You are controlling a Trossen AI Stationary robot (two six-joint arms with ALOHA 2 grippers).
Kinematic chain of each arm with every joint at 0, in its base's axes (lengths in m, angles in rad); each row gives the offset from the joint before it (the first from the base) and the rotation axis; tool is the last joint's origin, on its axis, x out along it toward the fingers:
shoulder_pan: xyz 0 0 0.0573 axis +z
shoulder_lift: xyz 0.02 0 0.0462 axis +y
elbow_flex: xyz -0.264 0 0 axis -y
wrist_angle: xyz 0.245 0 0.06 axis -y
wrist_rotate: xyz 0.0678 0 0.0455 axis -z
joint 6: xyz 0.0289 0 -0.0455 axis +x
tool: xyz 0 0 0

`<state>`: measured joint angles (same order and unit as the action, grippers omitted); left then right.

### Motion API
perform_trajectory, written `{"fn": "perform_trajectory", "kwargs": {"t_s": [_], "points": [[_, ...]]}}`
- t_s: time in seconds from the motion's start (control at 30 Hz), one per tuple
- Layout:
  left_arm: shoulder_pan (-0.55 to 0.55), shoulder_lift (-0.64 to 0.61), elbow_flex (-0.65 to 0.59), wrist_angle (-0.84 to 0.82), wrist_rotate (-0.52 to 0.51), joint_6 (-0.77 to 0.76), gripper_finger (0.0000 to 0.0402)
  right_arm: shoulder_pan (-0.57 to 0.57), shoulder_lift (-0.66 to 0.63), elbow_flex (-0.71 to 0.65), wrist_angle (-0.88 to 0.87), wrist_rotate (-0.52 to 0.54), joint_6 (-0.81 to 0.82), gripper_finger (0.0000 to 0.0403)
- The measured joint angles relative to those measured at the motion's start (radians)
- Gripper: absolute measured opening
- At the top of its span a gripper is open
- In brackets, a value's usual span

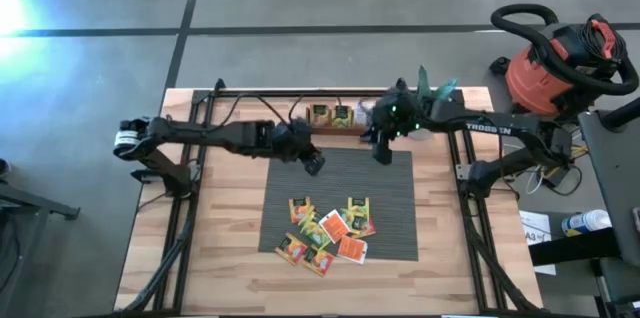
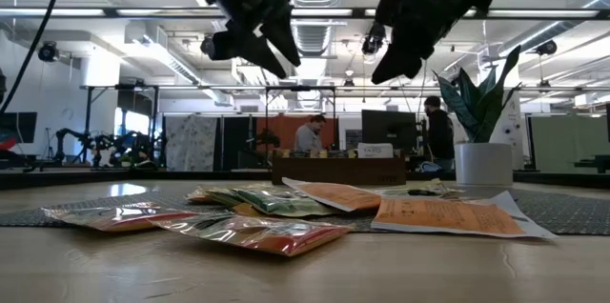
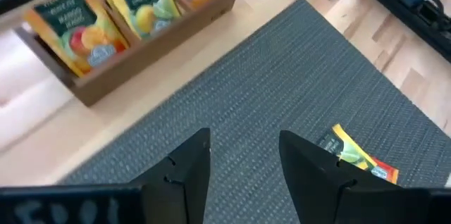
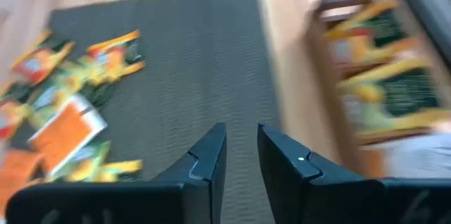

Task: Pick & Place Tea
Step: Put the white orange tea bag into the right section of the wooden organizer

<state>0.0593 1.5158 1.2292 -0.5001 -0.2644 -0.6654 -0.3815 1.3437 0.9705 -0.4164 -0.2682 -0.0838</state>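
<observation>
1. Foil-glossy and thin, the sachets [image 1: 327,232] look very light, limp and slippery. They lie in a loose, overlapping heap on the near half of the mat [image 1: 390,198]. A few more already stand in the tray [image 1: 335,118] at the far edge.

2. Left tool [image 1: 314,165]: it hangs above the mat's far-left corner, jaws part open, with nothing between them. The heap is nearer the front, well apart from it.

3. Grip: a sachet lying flat offers no height, so I judge a free edge or a lifted corner is the place to pinch. The low view shows several packets bowed up off the mat. Overlapping ones may drag a neighbour along.

4. Right tool [image 1: 383,150]: it is raised over the mat's far edge, just in front of the tray, with a narrow gap between its fingers [image 4: 211,155]. Its wrist view shows nothing in that gap.

5. Room: the mat between heap and tray is bare, which gives an open lane. The tray's wall is the edge to clear. The two tools are near each other at the far side, so one arm crossing inward risks contact. A plant [image 2: 484,112] stands beside the tray on the right.

6. The worktop [image 1: 200,258] on either side of the mat is free.
</observation>
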Motion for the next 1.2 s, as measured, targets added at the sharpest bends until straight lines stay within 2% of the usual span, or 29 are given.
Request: {"fn": "perform_trajectory", "kwargs": {"t_s": [0.2,0.33,0.57,0.73,0.9,1.2], "points": [[-0.128,0.001,-0.053,0.015,-0.144,-0.174,0.0163,0.127,-0.004,-0.042,-0.002,-0.005,0.175,0.007],[-0.19,0.001,-0.099,0.026,-0.149,-0.265,0.0163,0.221,-0.002,-0.046,0.011,-0.003,0.313,0.0068],[-0.292,0.001,-0.17,0.142,-0.109,-0.31,0.0163,0.372,0.062,-0.047,0.084,0.009,0.579,0.0072],[-0.368,0.001,-0.223,0.286,-0.148,-0.331,0.0163,0.463,0.125,-0.047,0.084,0.009,0.747,0.0068],[-0.41,0.001,-0.248,0.282,-0.18,-0.358,0.0163,0.576,0.174,-0.047,0.111,0.016,0.882,0.0071],[-0.436,0.001,-0.272,0.302,-0.181,-0.417,0.0163,0.713,0.198,-0.047,0.138,0.144,1.033,0.0068]]}}
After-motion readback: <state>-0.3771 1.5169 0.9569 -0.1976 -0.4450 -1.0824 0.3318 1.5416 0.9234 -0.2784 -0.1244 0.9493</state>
